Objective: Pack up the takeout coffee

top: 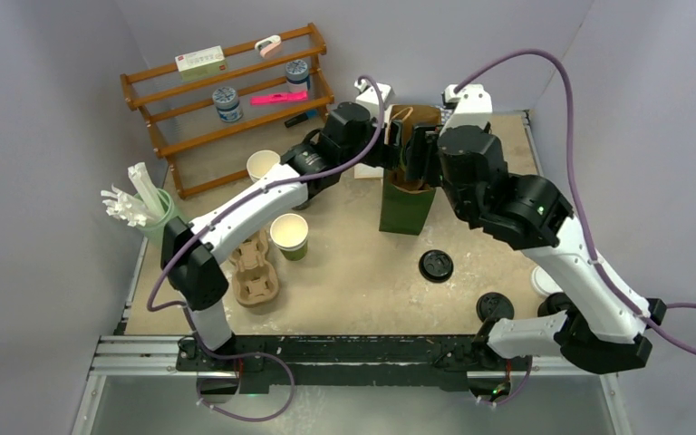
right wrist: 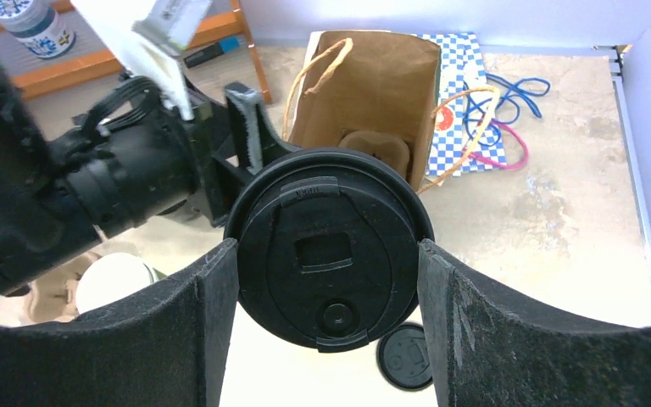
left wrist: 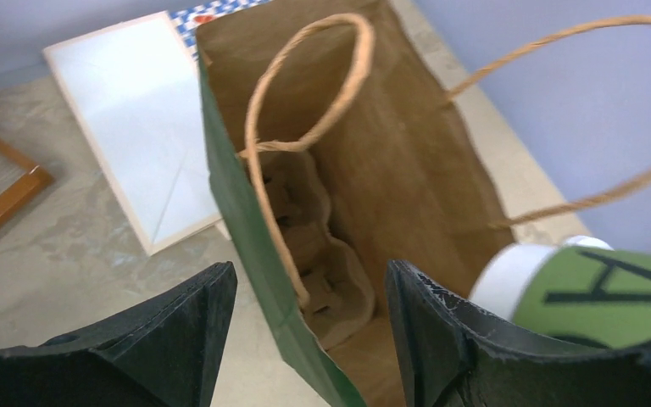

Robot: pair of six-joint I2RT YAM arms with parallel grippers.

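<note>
Right gripper (right wrist: 324, 254) jaws clamp the takeout coffee (right wrist: 322, 203) at its black sip lid, holding the olive-green cup at the open mouth of a green paper bag (left wrist: 246, 220) standing on the worktop (top: 362, 272). Left gripper (left wrist: 309, 271) jaws stand open astride the bag's near wall. A pulp cup carrier (left wrist: 339, 292) sits inside.

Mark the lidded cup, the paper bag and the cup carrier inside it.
lidded cup (right wrist: 329, 259), right wrist view, centre of its black lid
paper bag (left wrist: 407, 161), left wrist view, brown inner wall
cup carrier (left wrist: 335, 280), left wrist view, moulded pulp low inside the bag
</note>
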